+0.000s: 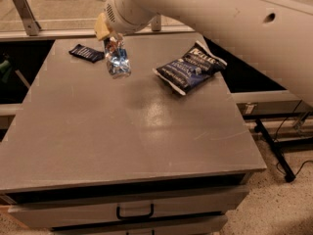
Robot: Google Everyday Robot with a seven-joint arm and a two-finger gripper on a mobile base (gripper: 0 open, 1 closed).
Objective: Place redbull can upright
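The redbull can, slim, shiny silver and blue, is held nearly upright over the far left part of the grey table. My gripper comes down from the big white arm at the top of the camera view and is shut on the can's upper end. The can's top is hidden by the gripper. I cannot tell whether the can's bottom touches the table.
A dark-blue crinkly snack bag lies to the right of the can. A small flat dark-blue packet lies to its left near the far edge. Drawers with a black handle sit under the table front. Cables and a stand leg are on the floor at right.
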